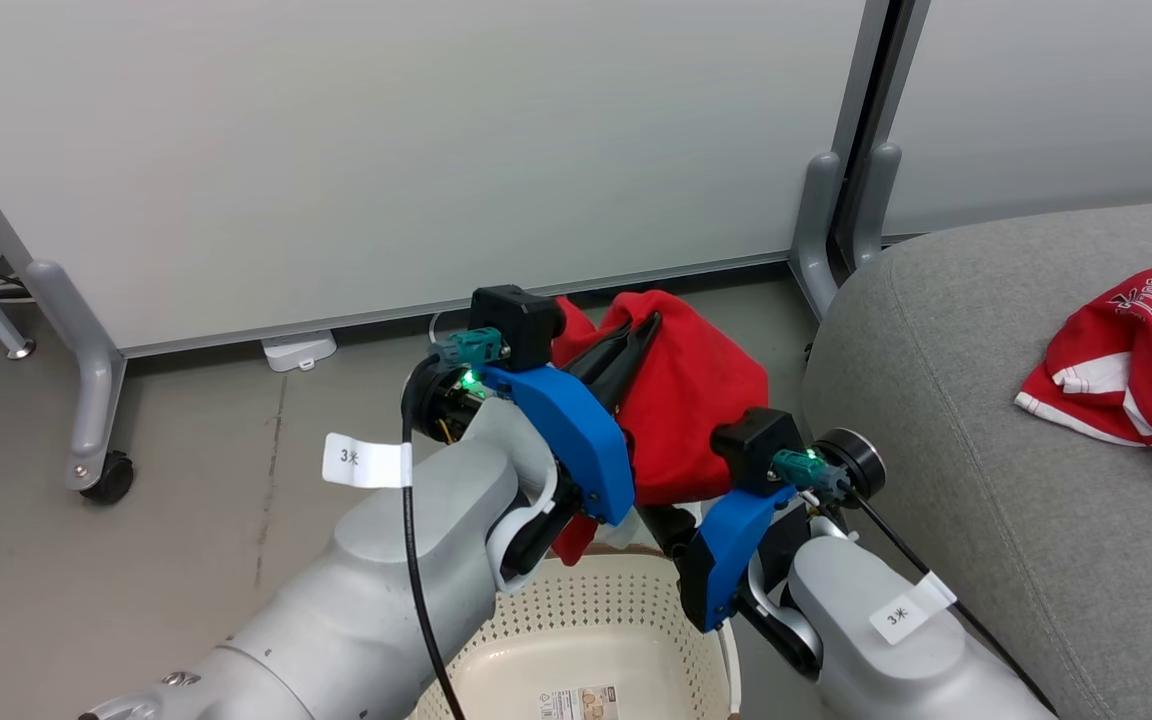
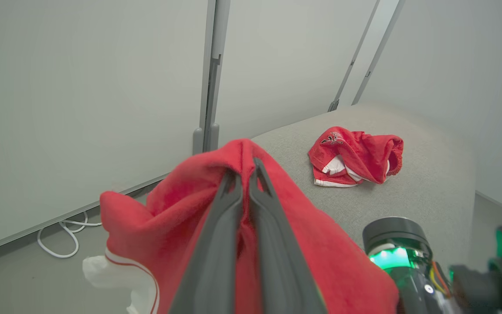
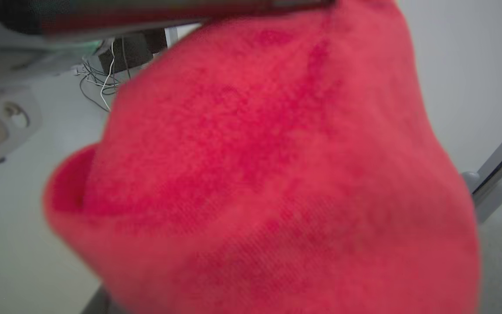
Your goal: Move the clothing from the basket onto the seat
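Grey sofa [image 1: 936, 420] carries one red garment [image 1: 1126, 360], well in from its rounded edge. Second red garment [image 1: 696, 400] hangs over the far rim of the basket [image 1: 586, 620], pinched in the clenched left gripper [image 2: 245, 179]. Right gripper [image 1: 674, 522] gapes wide beneath. Likely risks: the trailing hem snags that rim, or the narrow pinch slips short of the sofa.

nearer garment [image 1: 696, 400]: red, white trim | farther garment [image 1: 1136, 360]: red, white stripes | basket [image 1: 586, 605]: cream-white, perforated | seat [image 1: 936, 450]: light grey
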Tool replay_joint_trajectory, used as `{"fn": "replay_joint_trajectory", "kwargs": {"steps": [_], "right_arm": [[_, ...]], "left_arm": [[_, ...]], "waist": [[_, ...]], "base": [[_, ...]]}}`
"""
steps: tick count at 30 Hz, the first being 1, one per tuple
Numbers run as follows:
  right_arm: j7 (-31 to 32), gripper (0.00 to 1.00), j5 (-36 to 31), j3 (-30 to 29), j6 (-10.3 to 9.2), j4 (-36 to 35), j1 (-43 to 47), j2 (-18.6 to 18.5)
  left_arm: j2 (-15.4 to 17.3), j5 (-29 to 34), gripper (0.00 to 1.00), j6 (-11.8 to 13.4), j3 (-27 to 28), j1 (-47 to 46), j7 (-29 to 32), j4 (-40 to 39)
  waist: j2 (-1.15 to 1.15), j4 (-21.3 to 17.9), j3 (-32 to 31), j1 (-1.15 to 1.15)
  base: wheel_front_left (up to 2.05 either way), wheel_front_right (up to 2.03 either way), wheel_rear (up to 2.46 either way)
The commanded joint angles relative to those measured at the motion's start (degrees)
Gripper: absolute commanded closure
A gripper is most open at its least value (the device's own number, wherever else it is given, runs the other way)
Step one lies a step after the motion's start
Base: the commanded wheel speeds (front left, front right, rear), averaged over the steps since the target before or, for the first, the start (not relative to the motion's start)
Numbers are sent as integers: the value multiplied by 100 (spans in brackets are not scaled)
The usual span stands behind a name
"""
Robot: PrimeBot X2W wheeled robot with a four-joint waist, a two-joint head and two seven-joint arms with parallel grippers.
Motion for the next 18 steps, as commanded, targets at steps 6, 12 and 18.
{"fn": "replay_joint_trajectory", "kwargs": {"steps": [6, 12, 18], "right_arm": [[-82, 0, 301, 258, 1, 236, -323, -7], [-138, 100, 584, 406, 1, 467, -519, -7], [-183, 100, 703, 542, 1, 518, -594, -8]], "left_arm": [[-26, -107, 100, -13, -90, -104, -35, -67], [-45, -180, 100, -13, -179, -80, -28, -106], [-18, -232, 100, -13, -220, -76, -46, -90]], "waist": [[0, 44, -21, 0], [0, 99, -44, 0], [0, 70, -56, 0]], "base": [[0, 0, 0], [0, 0, 0], [0, 0, 0]]}}
